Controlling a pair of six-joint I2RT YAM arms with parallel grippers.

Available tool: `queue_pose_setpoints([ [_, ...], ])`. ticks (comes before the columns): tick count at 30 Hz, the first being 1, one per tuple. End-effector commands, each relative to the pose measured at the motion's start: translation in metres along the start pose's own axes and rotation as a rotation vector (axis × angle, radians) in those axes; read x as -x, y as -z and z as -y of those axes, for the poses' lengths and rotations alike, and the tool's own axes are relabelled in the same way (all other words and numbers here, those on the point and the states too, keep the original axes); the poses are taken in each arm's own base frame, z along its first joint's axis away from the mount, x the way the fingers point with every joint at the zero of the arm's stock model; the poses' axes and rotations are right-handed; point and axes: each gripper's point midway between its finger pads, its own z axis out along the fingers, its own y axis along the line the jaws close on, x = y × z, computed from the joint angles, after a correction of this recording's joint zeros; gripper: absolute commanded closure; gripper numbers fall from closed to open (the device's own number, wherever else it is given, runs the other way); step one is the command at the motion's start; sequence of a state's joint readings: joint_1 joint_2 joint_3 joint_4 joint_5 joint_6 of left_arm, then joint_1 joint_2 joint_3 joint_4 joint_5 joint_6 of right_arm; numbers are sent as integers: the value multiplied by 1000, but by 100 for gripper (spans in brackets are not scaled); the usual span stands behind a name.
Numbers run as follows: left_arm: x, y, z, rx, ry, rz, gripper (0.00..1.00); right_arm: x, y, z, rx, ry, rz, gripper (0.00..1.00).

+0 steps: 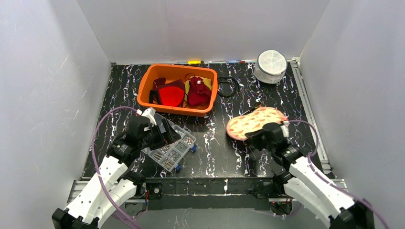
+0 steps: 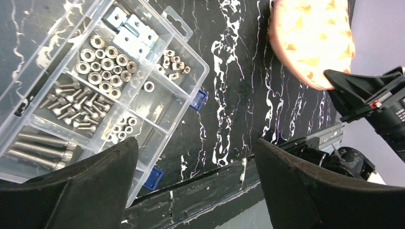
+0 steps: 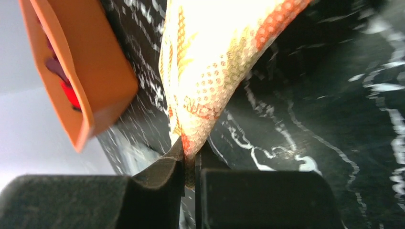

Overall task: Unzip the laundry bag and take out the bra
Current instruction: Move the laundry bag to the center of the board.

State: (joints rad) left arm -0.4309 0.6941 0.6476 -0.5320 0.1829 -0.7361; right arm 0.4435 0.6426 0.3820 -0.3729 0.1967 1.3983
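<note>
At about eight o'clock on the black marbled table (image 1: 215, 148), the left gripper (image 2: 193, 157) hangs empty, its jaws spread wide, above a clear plastic compartment box of nuts and bolts (image 2: 95, 81). An orange plastic bin (image 1: 144, 89) of red garments sits at eleven o'clock. At four o'clock, the right gripper (image 3: 190, 167) pinches narrowly the near edge of the flat cream-and-orange patterned mesh laundry bag (image 3: 215, 57).

Laundry bag (image 1: 253, 120): near edge hidden under right gripper (image 1: 261, 137); zipper not discernible; upper part washed out in right wrist view.
Parts organizer (image 1: 175, 149): far corner covered by left gripper (image 1: 164, 130).
Orange bin (image 1: 144, 90): blurred and cropped in right wrist view; red garments (image 1: 177, 94) too small to identify.
</note>
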Motion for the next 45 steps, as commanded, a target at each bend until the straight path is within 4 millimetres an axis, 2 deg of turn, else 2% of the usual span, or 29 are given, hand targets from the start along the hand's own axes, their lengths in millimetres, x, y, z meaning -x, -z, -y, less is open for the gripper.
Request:
queue_pose_setpoints([
  [1,-1,2,19,-61,10,-16,10,-18,6,-68,180,95,44,99],
  [3,-3,3,25,-83,29,-25,10,-31,7,-69,185,113,32,99],
  [9,-21,-2,43,-145,101,-52,9,-74,12,-57,219,66,-36,99],
  [16,-40,-12,47,-99,64,-71,9,-120,11,-33,206,72,-58,99],
  [17,-41,-13,46,-89,62,-71,9,-126,11,-30,205,79,-66,94],
  [20,-44,-13,42,-64,58,-69,9,-139,11,-29,194,144,-82,66],
  [22,-44,-12,37,-46,52,-66,9,-140,15,-30,168,226,-70,50],
  [27,-41,-11,31,-15,36,-46,9,-133,31,-42,149,443,-56,8],
  [28,-41,-11,30,-13,33,-47,9,-132,35,-42,153,493,-66,2],
  [33,-40,-9,27,8,-13,-54,9,-109,55,-44,172,742,-41,1],
  [36,-39,-6,22,30,-58,-53,9,-72,64,-48,146,845,65,1],
  [39,-34,1,14,70,-99,-36,9,-31,70,-56,130,866,177,1],
  [42,-30,6,11,86,-129,-19,9,7,63,-63,87,836,284,1],
  [45,-29,6,14,65,-145,-14,9,23,45,-75,94,850,318,1],
])
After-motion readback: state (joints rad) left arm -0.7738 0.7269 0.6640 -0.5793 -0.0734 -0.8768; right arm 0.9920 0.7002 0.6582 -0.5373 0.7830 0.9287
